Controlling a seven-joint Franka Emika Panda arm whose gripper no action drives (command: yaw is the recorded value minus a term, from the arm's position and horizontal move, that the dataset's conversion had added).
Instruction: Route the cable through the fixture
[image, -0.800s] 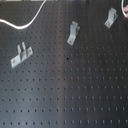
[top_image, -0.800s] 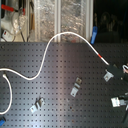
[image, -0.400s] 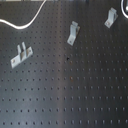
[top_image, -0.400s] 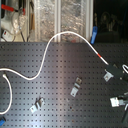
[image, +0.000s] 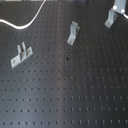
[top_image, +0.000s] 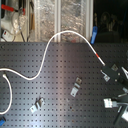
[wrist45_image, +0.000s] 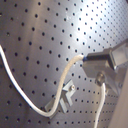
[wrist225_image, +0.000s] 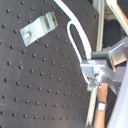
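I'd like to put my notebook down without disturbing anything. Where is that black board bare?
The wide stretch of board below the three metal clips in the first exterior view is bare. It is crowded along the far edge, where the clips and the white cable lie.

In the first wrist view, the white cable (wrist45_image: 64, 85) curves from the tool (wrist45_image: 102, 67) past a silvery clip (wrist45_image: 62, 100).

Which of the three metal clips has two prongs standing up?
The wide bracket at the first exterior view's left. The middle clip and the far clip are narrower.
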